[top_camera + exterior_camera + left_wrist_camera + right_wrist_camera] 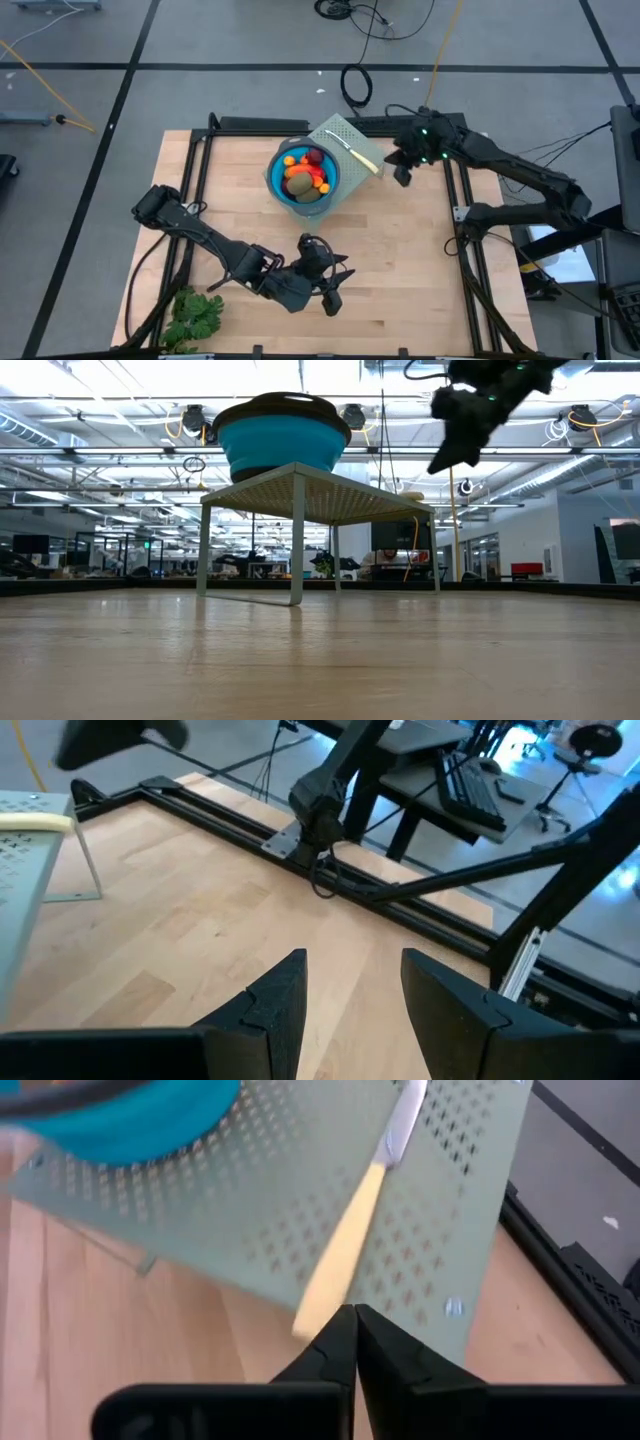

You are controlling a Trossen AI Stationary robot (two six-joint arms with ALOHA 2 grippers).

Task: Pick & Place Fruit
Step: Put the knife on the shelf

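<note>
One bowl (303, 172) (blue), several fruit (305, 172), two grippers

Right gripper (354, 1342) closed above perforated green rack (300, 1210), cream-handled knife (352, 1230), blue bowl (130, 1120) edge

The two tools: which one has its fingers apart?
The left tool, low over the bare wood near the table's front, is open. The right tool, above the knife, is pinched shut.

Bright ceiling strip lights (120, 380) glare overhead; the knife (350, 1230) looks blurred, perhaps from motion.
</note>
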